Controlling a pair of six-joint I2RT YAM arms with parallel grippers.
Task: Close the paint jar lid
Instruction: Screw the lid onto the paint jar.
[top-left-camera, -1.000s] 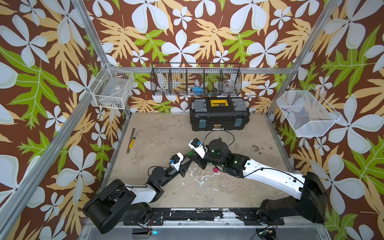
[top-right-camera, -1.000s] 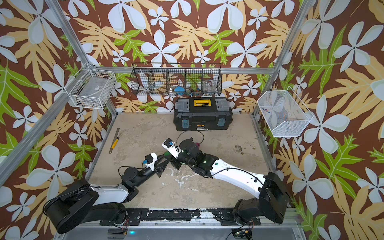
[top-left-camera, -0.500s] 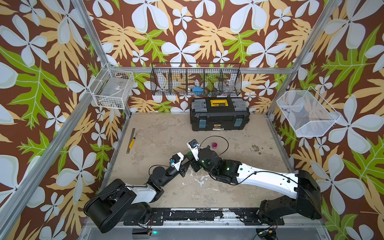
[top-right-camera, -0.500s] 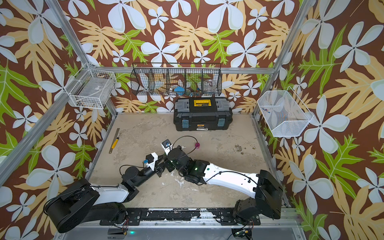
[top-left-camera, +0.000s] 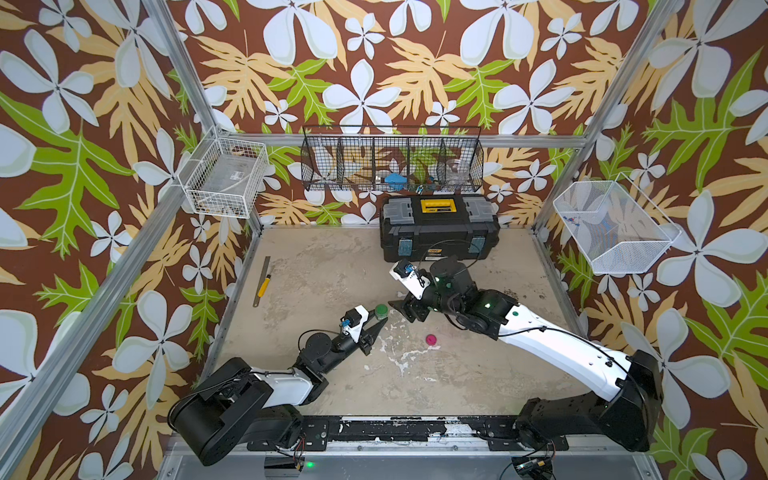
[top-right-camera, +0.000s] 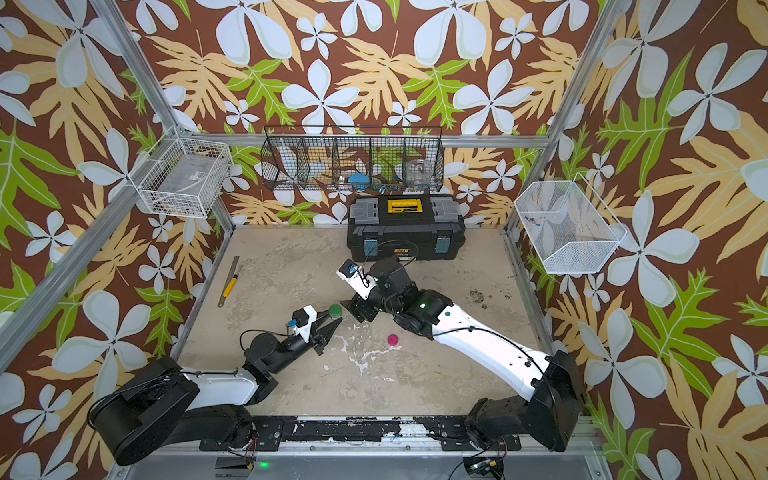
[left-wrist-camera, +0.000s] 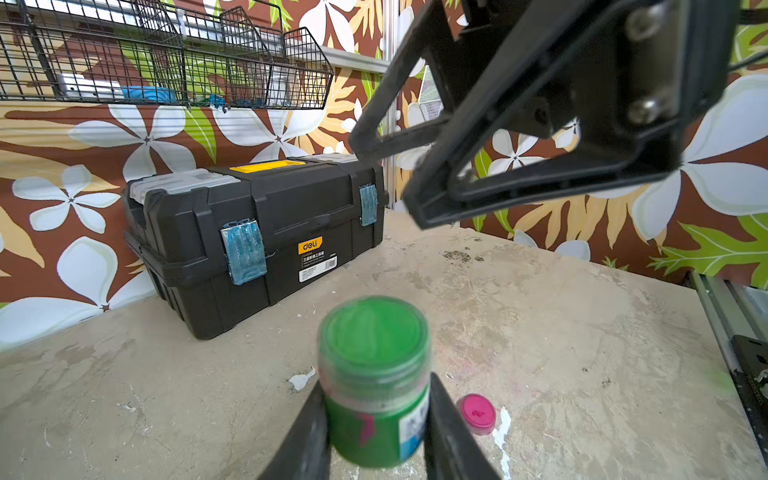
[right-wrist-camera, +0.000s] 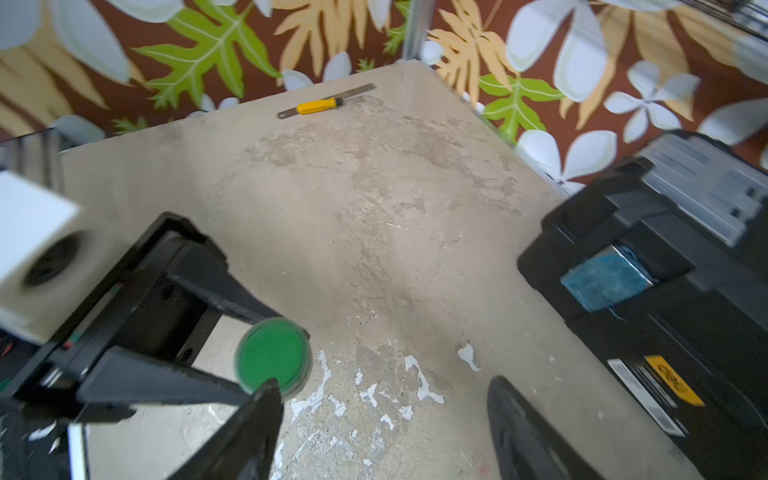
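Observation:
A small green paint jar (left-wrist-camera: 365, 432) is clamped at its body by my left gripper (left-wrist-camera: 376, 399), which is shut on it and holds it upright. In both top views the jar (top-left-camera: 381, 311) (top-right-camera: 334, 311) is near the table's middle. A clear lid (left-wrist-camera: 374, 328) sits on the jar's mouth, with green showing through. My right gripper (top-left-camera: 401, 307) stands open with nothing in it. It hovers just right of the jar and slightly higher, with its fingertips (left-wrist-camera: 361, 143) apart from the lid. From the right wrist view the lid (right-wrist-camera: 272, 361) lies beside one finger (right-wrist-camera: 257, 419).
A pink cap (top-left-camera: 431, 339) (left-wrist-camera: 478, 413) lies on the table right of the jar. A black toolbox (top-left-camera: 438, 226) stands at the back, close behind my right wrist. A yellow-handled blade on a steel ruler (top-left-camera: 262, 282) lies at the left edge. Wire baskets (top-left-camera: 392, 164) hang on the walls.
My right gripper has opened and drawn back from the jar's lid toward the toolbox. The left gripper stays shut on the jar in the same place.

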